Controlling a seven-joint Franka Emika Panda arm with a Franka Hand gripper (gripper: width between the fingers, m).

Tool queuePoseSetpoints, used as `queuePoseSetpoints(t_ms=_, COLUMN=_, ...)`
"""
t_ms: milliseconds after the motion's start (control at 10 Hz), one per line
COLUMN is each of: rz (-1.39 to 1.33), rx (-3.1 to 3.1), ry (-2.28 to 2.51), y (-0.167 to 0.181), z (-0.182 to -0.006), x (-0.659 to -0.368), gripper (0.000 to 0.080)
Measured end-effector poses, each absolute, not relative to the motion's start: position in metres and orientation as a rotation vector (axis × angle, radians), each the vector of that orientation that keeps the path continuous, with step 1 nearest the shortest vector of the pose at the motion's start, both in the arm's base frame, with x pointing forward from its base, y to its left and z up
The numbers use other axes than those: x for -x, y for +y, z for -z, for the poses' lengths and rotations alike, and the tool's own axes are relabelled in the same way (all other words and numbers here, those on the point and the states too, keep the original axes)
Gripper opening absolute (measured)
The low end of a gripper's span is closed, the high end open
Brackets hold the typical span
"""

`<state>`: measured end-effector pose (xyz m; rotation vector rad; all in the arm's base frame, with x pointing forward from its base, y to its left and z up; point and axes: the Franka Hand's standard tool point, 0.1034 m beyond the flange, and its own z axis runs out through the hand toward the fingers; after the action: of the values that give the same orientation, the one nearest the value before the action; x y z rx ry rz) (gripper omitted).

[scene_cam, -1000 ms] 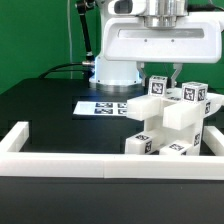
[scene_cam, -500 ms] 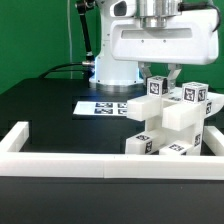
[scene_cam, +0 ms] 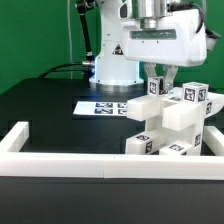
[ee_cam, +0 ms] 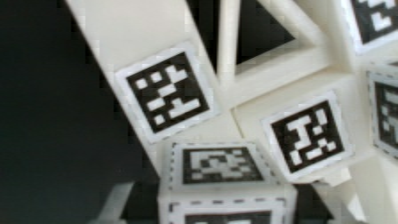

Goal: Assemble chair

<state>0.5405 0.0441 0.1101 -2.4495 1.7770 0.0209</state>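
Black counter [scene_cam: 50,110] carries your chair [scene_cam: 165,128] at the exterior view's right; your hand [scene_cam: 157,84] is clenched on its top block.

Backdrop: plain green wall [scene_cam: 35,40] behind the work area. Work surface: matte black table [scene_cam: 50,105]. Fixtures: white border rail [scene_cam: 60,160] along the table's near edge and sides; marker board [scene_cam: 100,105] lying flat. Lighting: even, soft shadows.
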Motion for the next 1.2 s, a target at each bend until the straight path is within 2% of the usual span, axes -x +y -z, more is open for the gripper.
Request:
queuePoseSetpoints(t_ms=500, rz=-0.074, rx=2.230, ry=2.037, y=0.0457, z=-0.1101, x=-0.5404, gripper=0.0287)
queuePoseSetpoints(t_ms=600, rz=-0.072, rx=2.254, ry=2.011, y=0.0460, z=-0.1101, x=-0.5403, gripper=0.0371)
queuePoseSetpoints(t_ms=700, rz=-0.069, rx=2.289, ry=1.970, y=0.0461, z=-0.1101, x=-0.5403, gripper=0.0507)
queuePoseSetpoints(t_ms=800, rz=-0.070, rx=2.329, ry=1.925, y=0.0483, z=-0.1107, x=-0.5404, gripper=0.0507)
queuePoseSetpoints(t_ms=900, rz=-0.065, rx=2.404, ry=1.829, y=0.0501, z=-0.1111, x=-0.5405, gripper=0.0618)
queuePoseSetpoints(t_ms=1200, rz=-0.041, rx=2.618, ry=1.499, y=0.0522, z=-0.1110, x=-0.5403, gripper=0.0648)
